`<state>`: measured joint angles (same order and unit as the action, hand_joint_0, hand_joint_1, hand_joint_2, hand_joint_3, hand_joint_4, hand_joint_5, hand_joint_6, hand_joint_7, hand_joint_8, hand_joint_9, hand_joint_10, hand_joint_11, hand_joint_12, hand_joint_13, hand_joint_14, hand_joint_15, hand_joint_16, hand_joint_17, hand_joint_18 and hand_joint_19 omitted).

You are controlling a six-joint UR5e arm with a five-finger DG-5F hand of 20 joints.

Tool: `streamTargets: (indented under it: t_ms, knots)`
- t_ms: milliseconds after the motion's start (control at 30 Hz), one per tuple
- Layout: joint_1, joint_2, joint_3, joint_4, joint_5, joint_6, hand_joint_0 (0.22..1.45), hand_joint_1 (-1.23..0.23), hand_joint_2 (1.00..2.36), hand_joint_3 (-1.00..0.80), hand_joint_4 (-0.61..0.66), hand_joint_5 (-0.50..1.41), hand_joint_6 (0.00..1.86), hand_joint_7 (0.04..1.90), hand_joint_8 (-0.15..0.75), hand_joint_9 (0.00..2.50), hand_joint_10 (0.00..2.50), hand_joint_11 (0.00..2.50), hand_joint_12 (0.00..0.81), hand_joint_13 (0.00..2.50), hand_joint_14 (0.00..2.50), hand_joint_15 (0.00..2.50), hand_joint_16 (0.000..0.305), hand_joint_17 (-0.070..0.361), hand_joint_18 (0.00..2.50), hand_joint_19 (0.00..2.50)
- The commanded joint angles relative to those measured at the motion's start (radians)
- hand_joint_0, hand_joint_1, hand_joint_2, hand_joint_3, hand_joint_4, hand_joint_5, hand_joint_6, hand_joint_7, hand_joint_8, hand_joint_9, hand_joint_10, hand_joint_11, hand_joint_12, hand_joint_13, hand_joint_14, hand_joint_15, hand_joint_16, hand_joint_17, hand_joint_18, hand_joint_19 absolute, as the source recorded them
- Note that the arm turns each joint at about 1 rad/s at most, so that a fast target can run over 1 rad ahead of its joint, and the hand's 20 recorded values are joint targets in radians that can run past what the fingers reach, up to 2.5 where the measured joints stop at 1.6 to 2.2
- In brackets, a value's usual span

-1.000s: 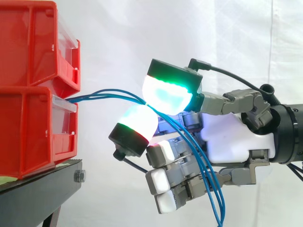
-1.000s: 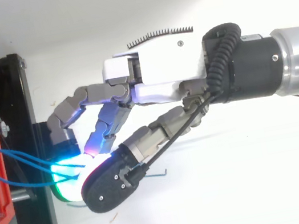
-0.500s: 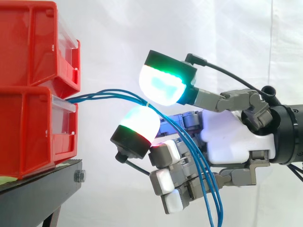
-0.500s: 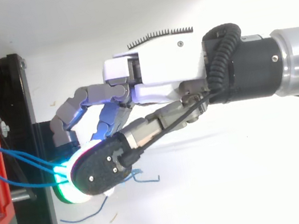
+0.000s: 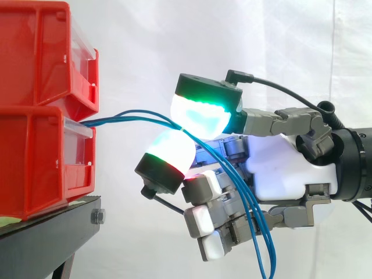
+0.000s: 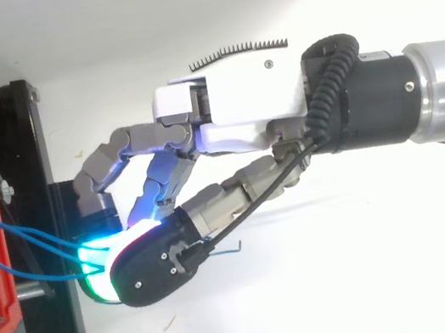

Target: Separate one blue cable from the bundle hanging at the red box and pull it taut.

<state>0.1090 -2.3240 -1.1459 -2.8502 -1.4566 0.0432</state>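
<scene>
Now we see two red bins [image 5: 35, 157] stacked at 9 o'clock on the black stand [image 5: 46, 238], with open room between their front edge and the hand [image 5: 285, 168]. Its fingers [image 5: 200, 113] pinch three blue cables [image 5: 125, 115] coming from the lower bin, which hang toward 6 o'clock.

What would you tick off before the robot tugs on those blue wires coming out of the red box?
1. Grip on the blue cables: ok, two glowing fingers of the hand pinch them.
2. Only one cable taken: not ok, several strands run to the pinch together.
3. Cables anchored: ok, they come out of the front of the lower red box.
4. Slack gone: not ok, the strands bow between box and pinch.
5. Loose ends free: cannot tell, they hang down across the other fingers.
</scene>
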Motion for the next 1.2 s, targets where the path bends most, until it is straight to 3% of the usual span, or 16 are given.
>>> streamTargets:
  t_ms: [0, 333, 567, 733, 833, 967, 1167]
  knots:
    - [0.001, 0.0, 0.0, 0.0, 0.001, 0.0, 0.66, -0.83, 1.02, -0.27, 0.06, -0.21, 0.88, 1.04, 0.278, 0.91, 0.03, 0.97, 0.337, 0.9, 0.02, 0.66, 0.039, 0.088, 0.79, 0.59]
    - [0.001, 0.0, 0.0, 0.0, 0.001, 0.003, 0.72, -0.86, 1.01, -0.43, 0.03, -0.21, 0.88, 0.99, 0.271, 0.91, 0.03, 0.98, 0.329, 0.92, 0.02, 0.65, 0.039, 0.087, 0.82, 0.57]
    - [0.003, 0.0, 0.0, 0.0, -0.001, 0.003, 0.8, -0.91, 1.0, -0.48, 0.04, -0.2, 0.93, 1.15, 0.267, 1.01, 0.03, 1.11, 0.329, 0.97, 0.02, 0.68, 0.038, 0.086, 0.85, 0.56]
    - [0.003, 0.0, -0.002, 0.003, 0.001, 0.003, 0.76, -0.91, 1.0, -0.5, 0.11, -0.19, 0.92, 1.16, 0.273, 1.07, 0.03, 1.16, 0.328, 1.0, 0.03, 0.7, 0.037, 0.083, 0.88, 0.57]
    - [0.003, 0.0, 0.0, 0.003, 0.001, 0.003, 0.67, -0.85, 1.0, -0.5, 0.11, -0.19, 0.92, 1.19, 0.279, 1.1, 0.03, 1.17, 0.332, 1.03, 0.03, 0.71, 0.038, 0.085, 0.9, 0.61]
    - [0.006, 0.0, -0.002, 0.003, 0.001, 0.003, 0.59, -0.66, 1.0, -0.5, 0.08, -0.15, 0.87, 1.2, 0.281, 1.14, 0.03, 1.12, 0.339, 1.05, 0.03, 0.72, 0.039, 0.087, 0.92, 0.66]
    - [0.008, 0.0, -0.002, 0.006, 0.007, 0.003, 0.6, -0.62, 1.0, -0.5, 0.07, -0.14, 0.86, 1.24, 0.288, 1.15, 0.03, 1.09, 0.343, 1.06, 0.02, 0.73, 0.04, 0.09, 0.92, 0.68]
